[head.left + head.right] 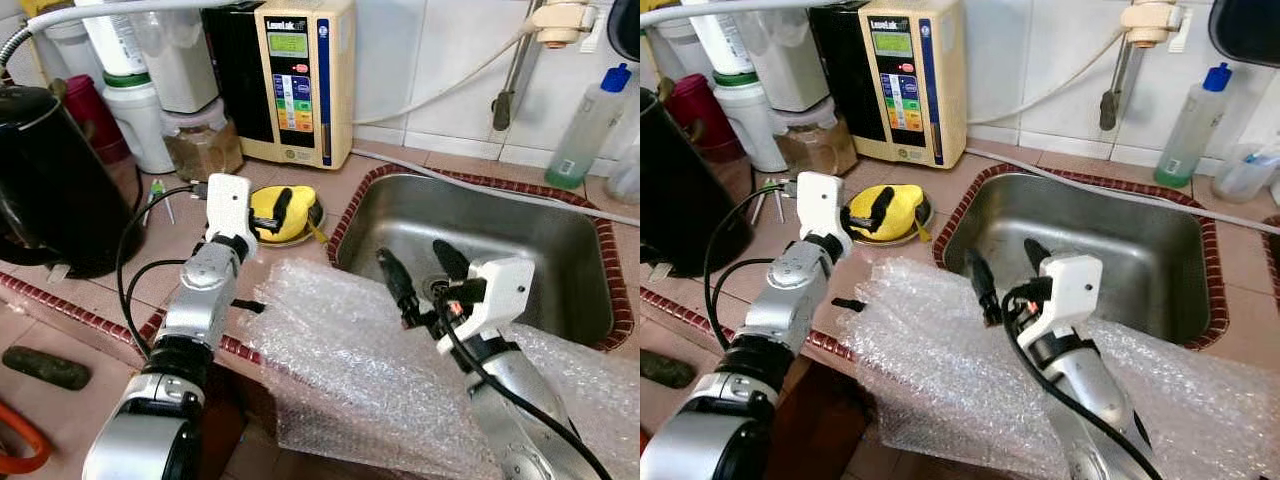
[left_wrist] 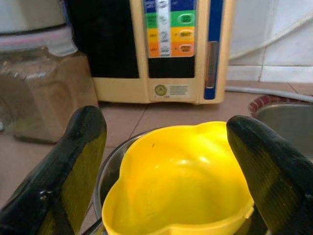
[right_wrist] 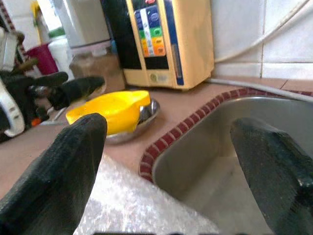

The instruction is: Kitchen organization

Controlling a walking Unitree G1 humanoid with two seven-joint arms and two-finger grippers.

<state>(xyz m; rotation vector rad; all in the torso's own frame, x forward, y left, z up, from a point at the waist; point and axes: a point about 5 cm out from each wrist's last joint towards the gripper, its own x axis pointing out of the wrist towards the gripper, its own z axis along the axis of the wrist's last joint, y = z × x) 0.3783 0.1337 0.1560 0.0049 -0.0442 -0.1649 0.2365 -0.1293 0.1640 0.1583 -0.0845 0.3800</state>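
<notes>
Far left on the bench (image 1: 330, 185): black kettle (image 1: 45, 180), then jars (image 1: 200, 140) and the cream water unit (image 1: 290, 75) against the tiles.

Left gripper (image 1: 283, 212): jaws wide open, holding nothing, straddling the yellow bowl (image 1: 272, 208). From the wrist view, one finger sits on each side of the rim with the bowl centred between them. I can't confirm contact with the rim.

The yellow bowl sits nested in a shallow metal dish (image 1: 312, 228) on the bench, just left of the sink (image 1: 480, 240).

Handling guess: thin plastic, light, stiff enough to hold, but the wall will flex if I squeeze hard. Smooth and glossy, so probably slippery. The rim is scalloped, so I'd take it across the rim at a flat section, with a moderate squeeze. The metal dish is loose underneath and could lift along or skid.

Bubble wrap (image 1: 350, 350) is draped over the front bench edge, between my arms and running on to the right. It's soft, very light and slides easily.

Right gripper (image 1: 418, 270): jaws well apart, empty, hovering over the near-left corner of the sink, just above the wrap's edge.

Far right behind the sink: clear bottle with blue cap (image 1: 590, 125).
</notes>
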